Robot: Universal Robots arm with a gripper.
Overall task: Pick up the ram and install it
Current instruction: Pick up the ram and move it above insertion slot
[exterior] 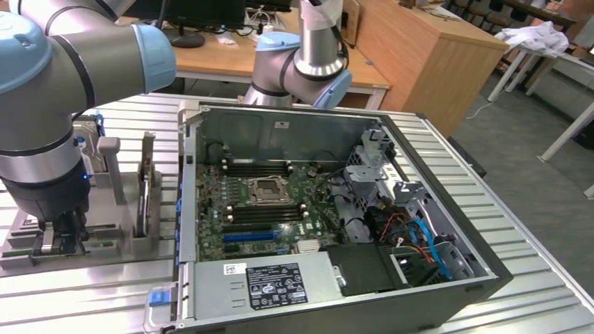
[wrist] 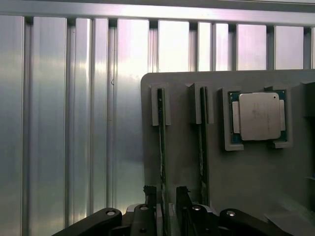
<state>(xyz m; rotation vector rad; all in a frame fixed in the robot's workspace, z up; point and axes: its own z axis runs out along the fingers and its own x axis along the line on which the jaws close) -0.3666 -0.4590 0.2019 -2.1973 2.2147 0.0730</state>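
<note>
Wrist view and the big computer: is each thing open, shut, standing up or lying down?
Black tool: open, astride one stick.
Long green ram stick under the tool: standing on edge in the grey holder.
Second green stick: standing in its slot.
Square silver processor: lying flat in its pocket.
Black computer case: open, side off.

The table (wrist: 64,123) is silver with lengthwise ribs. The holder (wrist: 182,147) is plain grey, its processor (wrist: 259,115) silver edged in green.
</note>
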